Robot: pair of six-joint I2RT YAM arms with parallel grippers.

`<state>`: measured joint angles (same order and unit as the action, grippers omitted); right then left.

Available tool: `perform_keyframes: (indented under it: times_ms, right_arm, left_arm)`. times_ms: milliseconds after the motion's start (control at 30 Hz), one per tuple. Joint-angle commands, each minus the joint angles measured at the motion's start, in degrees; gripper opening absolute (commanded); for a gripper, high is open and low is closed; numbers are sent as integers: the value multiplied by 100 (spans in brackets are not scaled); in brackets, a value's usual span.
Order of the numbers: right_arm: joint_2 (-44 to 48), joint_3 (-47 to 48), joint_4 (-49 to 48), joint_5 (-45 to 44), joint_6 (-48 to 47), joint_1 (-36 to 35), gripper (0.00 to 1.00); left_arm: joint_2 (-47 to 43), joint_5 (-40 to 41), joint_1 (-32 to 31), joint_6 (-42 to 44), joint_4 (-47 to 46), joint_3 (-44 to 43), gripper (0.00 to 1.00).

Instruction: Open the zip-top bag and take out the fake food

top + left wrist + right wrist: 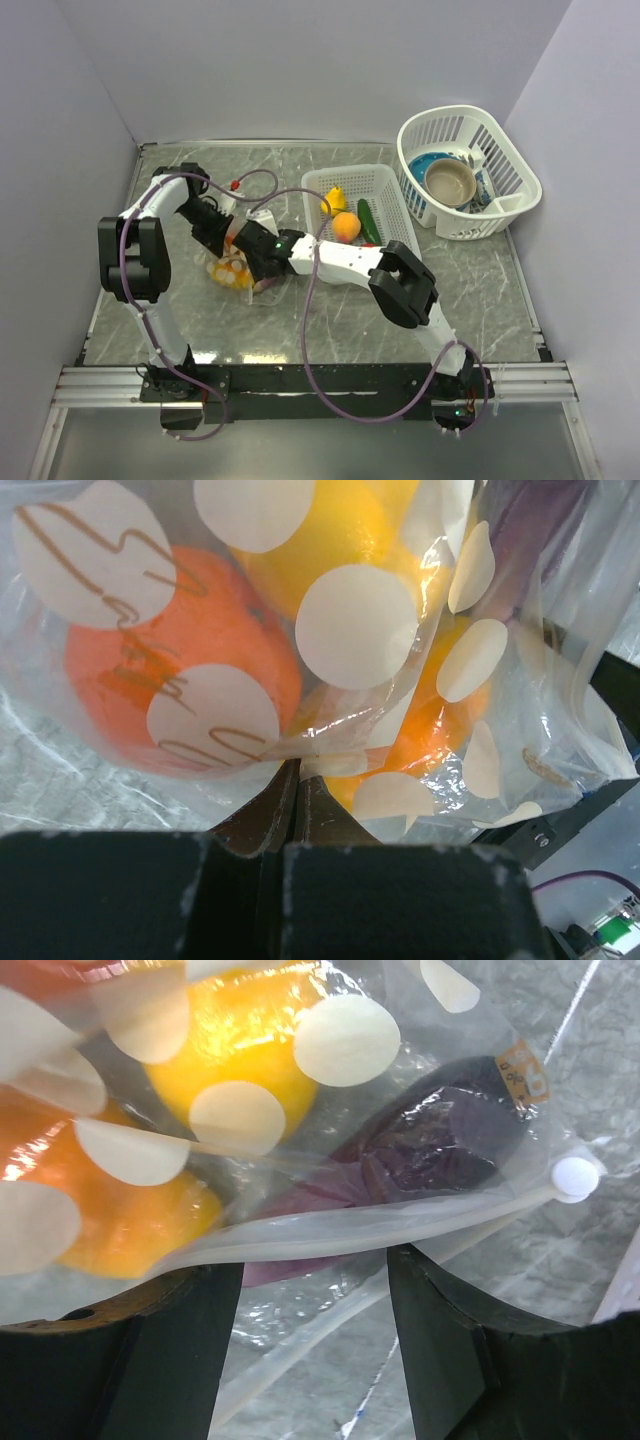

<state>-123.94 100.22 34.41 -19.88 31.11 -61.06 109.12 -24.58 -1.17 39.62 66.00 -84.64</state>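
Note:
The polka-dot zip-top bag (pixel 234 271) lies left of centre, holding orange (pixel 170 660), yellow (pixel 240 1040) and purple (pixel 440 1140) fake food. My left gripper (pixel 226 240) is shut on a fold of the bag's plastic, seen up close in the left wrist view (pixel 298 767). My right gripper (pixel 262 262) is open at the bag's zip edge. In the right wrist view (pixel 313 1290), the white zip strip (pixel 330 1228) runs across its two fingertips, and a second strip hangs apart below it. A yellow pear (pixel 333 199), an orange fruit (pixel 346 227) and a green cucumber (pixel 367 220) lie in the rectangular basket (pixel 385 186).
A round white lattice basket (pixel 505 150) at the back right holds a bowl (pixel 450 181) and dishes. Purple cables loop over the table around both arms. Grey walls close the left, back and right sides.

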Motion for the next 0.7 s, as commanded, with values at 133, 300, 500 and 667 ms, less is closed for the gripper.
perform_keyframes:
  times_ms: [133,300,500,667]
  right_arm:
    - [-357,647,355,-95,272,76,68]
    - [-1000,1192,996,-323,343,103,68]
    - [-843,430,726,-420,326,147,65]
    - [-421,-64,287,-376,159,164,29]
  left_arm:
    - [-304,-126,-15,116,62,44,1]
    - [-339,-118,-24,134,115,-9,1]
    - [-330,-117,-15,134,124,0,1]
    - [-286,-100,-15,117,107,0,1]
